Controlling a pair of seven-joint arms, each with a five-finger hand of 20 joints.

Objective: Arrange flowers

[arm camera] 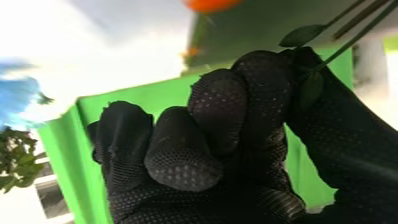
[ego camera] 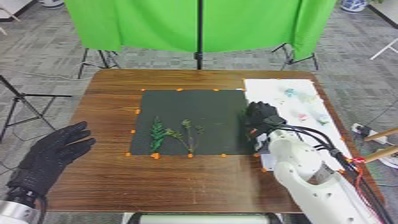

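Observation:
In the head view my right hand (ego camera: 264, 117) is above the right edge of the black sheet (ego camera: 191, 107), beside the white sheet (ego camera: 282, 90). The right wrist view has my right hand (arm camera: 235, 120) with thumb and fingers pinching a thin green stem (arm camera: 355, 39) with small leaves. A green fern-like sprig (ego camera: 157, 136) and a thin branching sprig (ego camera: 188, 136) lie on the lower left of the black sheet. Pale blue and pink flowers (ego camera: 303, 117) lie on the white sheet. My left hand (ego camera: 58, 150) is at the table's left edge, fingers loosely extended.
Orange pieces (ego camera: 179, 90) of tape line the black sheet's edges on the brown table (ego camera: 111, 112). A green cloth (ego camera: 160, 25) hangs on a stand behind the table. Cables run along my right arm.

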